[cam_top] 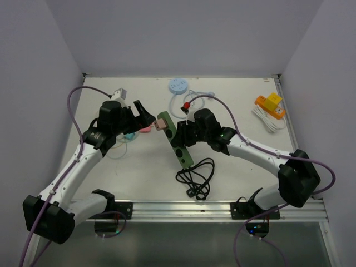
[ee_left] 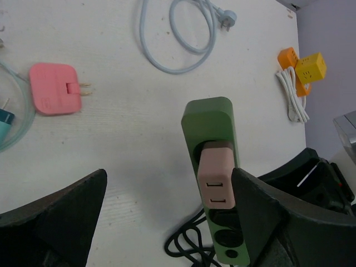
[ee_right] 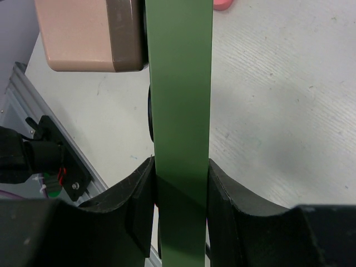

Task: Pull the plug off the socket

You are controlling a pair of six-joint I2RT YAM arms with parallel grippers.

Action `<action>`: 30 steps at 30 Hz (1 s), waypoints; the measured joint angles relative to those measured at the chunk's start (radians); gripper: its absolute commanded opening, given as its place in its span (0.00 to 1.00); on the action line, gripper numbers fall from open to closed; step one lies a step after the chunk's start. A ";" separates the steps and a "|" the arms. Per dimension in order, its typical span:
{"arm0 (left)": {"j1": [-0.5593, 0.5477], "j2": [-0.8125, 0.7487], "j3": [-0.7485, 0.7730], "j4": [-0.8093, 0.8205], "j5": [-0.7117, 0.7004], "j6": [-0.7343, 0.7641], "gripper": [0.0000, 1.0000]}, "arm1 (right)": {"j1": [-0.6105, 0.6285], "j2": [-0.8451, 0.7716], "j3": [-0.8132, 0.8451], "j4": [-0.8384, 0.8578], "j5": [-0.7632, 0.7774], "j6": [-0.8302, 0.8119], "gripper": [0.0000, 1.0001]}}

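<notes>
The left gripper point(ee_left: 167, 222) is spread wide left of centre, its jaws either side of the beige-pink plug point(ee_left: 216, 179), which lies close against the right-hand jaw. The plug sits in the far end of the green power strip point(ee_left: 208, 119). The right gripper point(ee_right: 181, 192) clenches the strip's middle from both sides.
</notes>
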 measured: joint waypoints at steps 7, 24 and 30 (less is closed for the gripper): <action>-0.094 0.036 0.000 0.018 0.000 -0.067 0.84 | 0.040 0.039 0.005 0.007 0.026 0.007 0.00; -0.164 0.124 -0.004 0.105 0.003 -0.161 0.10 | 0.043 0.049 0.012 0.020 0.056 0.031 0.00; -0.164 0.123 -0.009 0.112 0.000 -0.163 0.00 | 0.025 0.061 -0.007 0.062 0.057 0.035 0.00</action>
